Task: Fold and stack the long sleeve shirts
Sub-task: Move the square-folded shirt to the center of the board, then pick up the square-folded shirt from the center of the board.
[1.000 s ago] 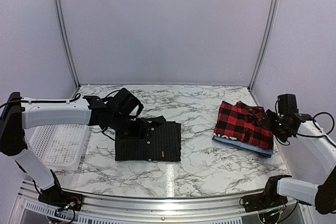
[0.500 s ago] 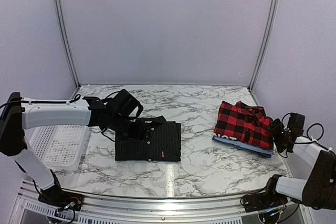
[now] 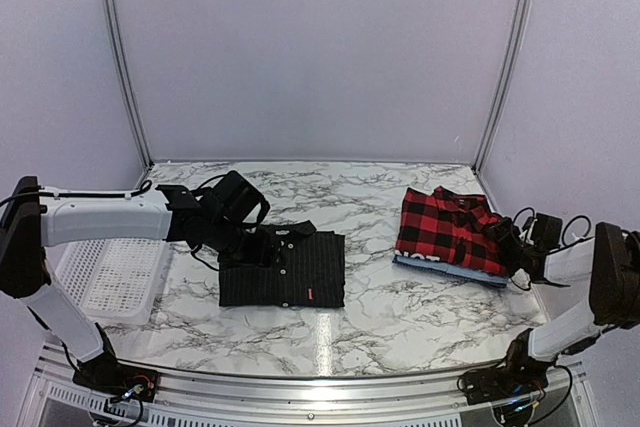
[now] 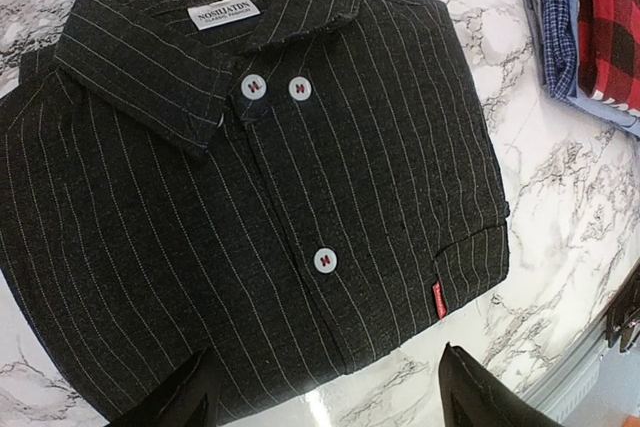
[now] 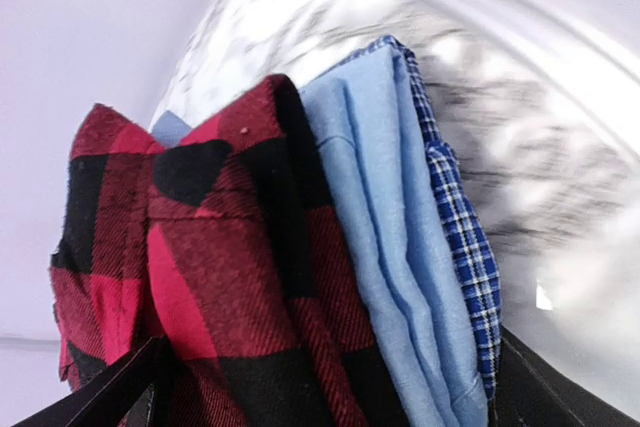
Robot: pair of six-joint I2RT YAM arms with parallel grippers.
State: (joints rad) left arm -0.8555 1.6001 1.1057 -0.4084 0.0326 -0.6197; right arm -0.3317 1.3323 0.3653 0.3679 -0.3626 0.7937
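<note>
Black shirt (image 4: 280, 197) lay under left gripper (image 4: 325, 389), released; right gripper (image 5: 335, 392) had not clamped plaid shirt (image 5: 215, 277).

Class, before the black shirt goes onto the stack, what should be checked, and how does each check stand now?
1. Black pinstriped shirt folded flat: ok.
2. Left gripper open over it: ok.
3. Left gripper holding it: not ok.
4. Red plaid shirt lying on blue shirt: ok.
5. Right gripper clear of both: not ok, its fingers straddle their edge.
6. Right gripper clamped on them: not ok.
</note>
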